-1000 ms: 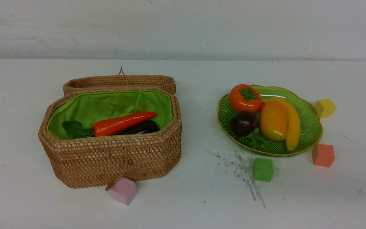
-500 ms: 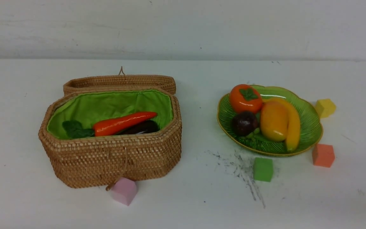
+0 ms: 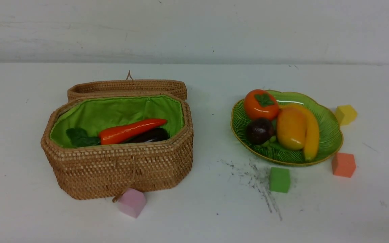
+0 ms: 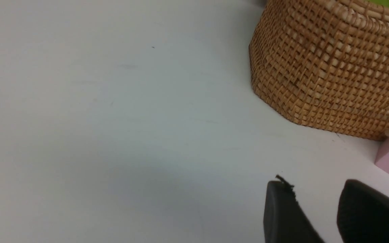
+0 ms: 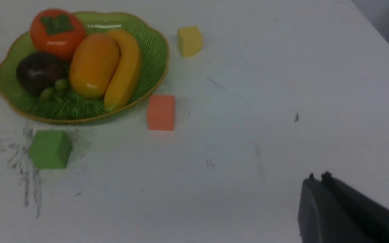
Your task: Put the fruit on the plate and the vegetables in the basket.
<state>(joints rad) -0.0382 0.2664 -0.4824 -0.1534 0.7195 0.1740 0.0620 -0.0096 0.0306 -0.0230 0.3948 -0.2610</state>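
The wicker basket stands open at the left, its lid folded back behind it. Inside lie the carrot and, under it, the dark eggplant. The green plate at the right holds the persimmon, mangosteen, mango and banana. Neither arm shows in the front view. My left gripper hangs open and empty over bare table near the basket. My right gripper is shut on nothing, well away from the plate.
Small foam cubes lie on the white table: a pink cube against the basket's front, a green cube and an orange cube before the plate, a yellow cube to the right of it. Dark scuff marks streak the table.
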